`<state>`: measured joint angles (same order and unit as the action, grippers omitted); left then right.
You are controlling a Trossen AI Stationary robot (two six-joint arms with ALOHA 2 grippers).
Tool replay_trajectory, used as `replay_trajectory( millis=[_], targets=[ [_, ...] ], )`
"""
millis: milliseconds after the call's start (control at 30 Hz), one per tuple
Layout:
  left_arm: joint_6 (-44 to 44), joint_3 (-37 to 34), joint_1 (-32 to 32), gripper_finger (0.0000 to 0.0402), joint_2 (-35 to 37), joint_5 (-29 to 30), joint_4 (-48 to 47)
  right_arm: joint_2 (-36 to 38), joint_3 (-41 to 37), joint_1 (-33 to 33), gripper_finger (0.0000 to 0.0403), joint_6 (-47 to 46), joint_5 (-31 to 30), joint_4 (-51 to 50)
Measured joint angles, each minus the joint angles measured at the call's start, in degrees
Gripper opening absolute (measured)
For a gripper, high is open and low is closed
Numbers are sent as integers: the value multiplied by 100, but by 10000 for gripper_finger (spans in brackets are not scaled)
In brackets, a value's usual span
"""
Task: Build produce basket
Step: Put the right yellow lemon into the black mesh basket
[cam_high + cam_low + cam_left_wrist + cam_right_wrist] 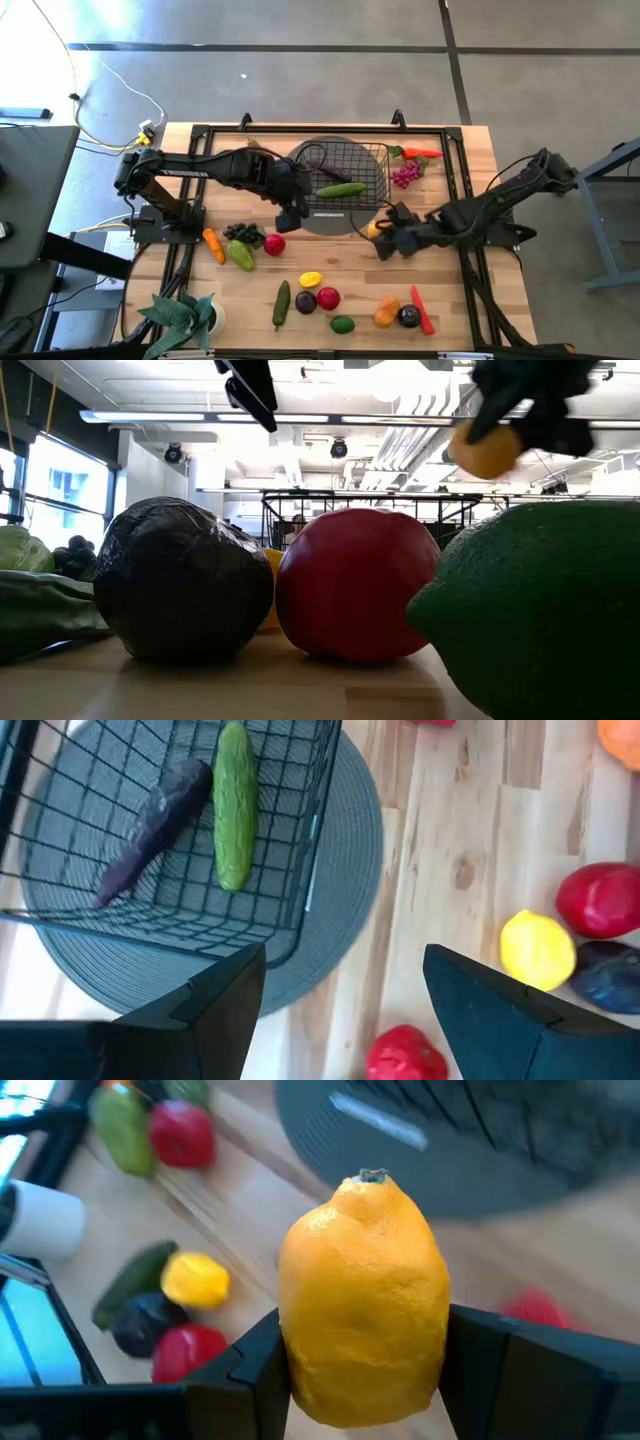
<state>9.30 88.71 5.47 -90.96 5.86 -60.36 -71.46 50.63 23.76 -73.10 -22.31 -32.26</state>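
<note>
The left end effector point(287, 216) is held partly open just beside the front left corner of the basket point(372, 152), and nothing is gripped in it. The basket is set on a round grey mat point(330, 222) near the far middle of the counter point(450, 290). A green cucumber point(340, 189) and a dark purple vegetable point(152, 825) are already laid inside the basket. The right end effector point(383, 237) is found just beside the basket's front right corner, shut on a yellow-orange fruit point(362, 1305) that is lifted off the counter.

To do this step well, the fruit should be carried up over the wire rim, then let go low and gently so it is not bounced out. The rim and the left end effector close by could be bumped. Purple grapes point(405, 176) and a red pepper point(420, 154) are left just to the right of the basket, and much more produce is spread in front of it.
</note>
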Motion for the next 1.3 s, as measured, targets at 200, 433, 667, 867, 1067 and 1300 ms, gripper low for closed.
replay_trajectory(
  millis=[200,433,667,867,1067,1300],
  targets=[
    [661,0,-161,264,0,-82,-227,0,0,-713,163,1628,3,1035],
    [1326,0,-468,264,0,-77,-805,0,0,-1578,163,3284,4,1698],
    [2059,0,-765,264,0,117,-896,0,0,-2229,163,4715,108,1721],
    [2613,-79,-1077,264,11,125,-1122,-25,0,-2779,163,5705,197,1712],
    [3316,-455,-1460,264,7,233,-1230,-96,9,-3212,201,6152,649,1706],
    [3773,-1026,-1581,264,4,230,-1395,-114,9,-3472,238,6267,922,1712]
  ],
)
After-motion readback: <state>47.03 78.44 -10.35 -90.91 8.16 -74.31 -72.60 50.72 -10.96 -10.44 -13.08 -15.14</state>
